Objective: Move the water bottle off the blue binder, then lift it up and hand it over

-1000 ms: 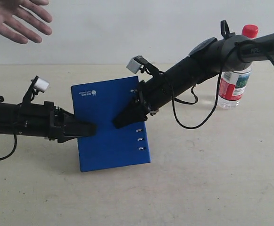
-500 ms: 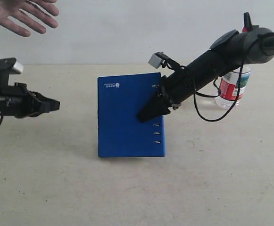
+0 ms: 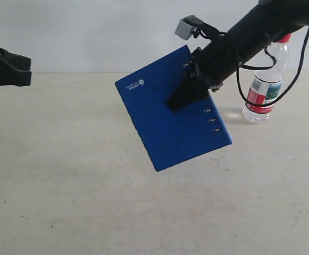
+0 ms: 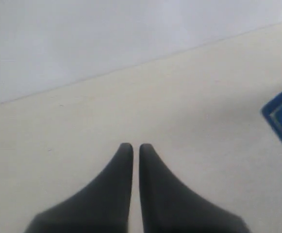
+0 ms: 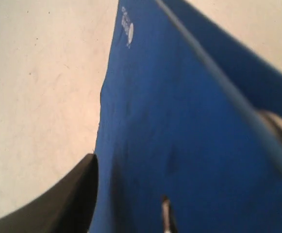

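Binder aloft: the right gripper [image 3: 175, 103] clamps the blue binder [image 3: 165, 133], tilted in mid-air; the water bottle [image 3: 263, 90] stands apart on the table [image 3: 64, 186].
A firm hold by the ringed edge should stop it swinging; the left gripper [image 4: 133, 146] is closed, empty.

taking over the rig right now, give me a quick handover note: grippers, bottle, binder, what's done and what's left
Left gripper: shut, empty, off at the left side, touching nothing.
Right gripper: shut on the blue binder near its riveted edge, holding it tilted in the air above the table.
Water bottle: upright on the table at the right of the exterior view, apart from the binder.
Done: bottle off the binder, binder lifted.
Left: the handover. No receiving hand shows in any view.
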